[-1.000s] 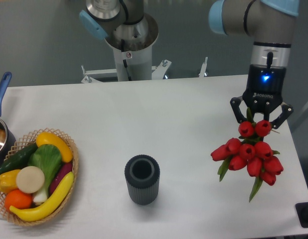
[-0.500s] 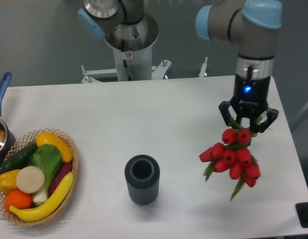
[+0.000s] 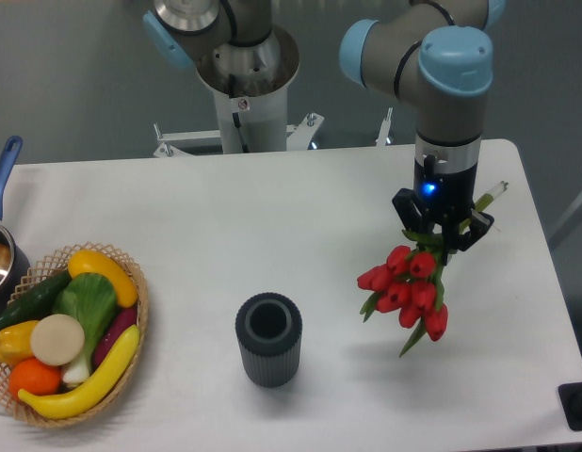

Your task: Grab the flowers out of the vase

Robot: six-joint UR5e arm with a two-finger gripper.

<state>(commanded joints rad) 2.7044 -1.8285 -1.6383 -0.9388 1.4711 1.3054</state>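
Tool (image 3: pixel 440 237) clamped on flowers (image 3: pixel 404 285) at stems — blooms hang below, tilted left, clear of worktop (image 3: pixel 300 207).
Flowers out of vase (image 3: pixel 268 340); vase empty, upright, well apart to left.
Handling, judged: bunch light, artificial, stems bendy, heads floppy — grip on tied stems best, not blooms; may swing or slip if moved fast.
Room: right worktop edge near tool; open surface between vase and flowers; basket (image 3: pixel 131 363) and pot (image 3: pixel 3 188) far left.
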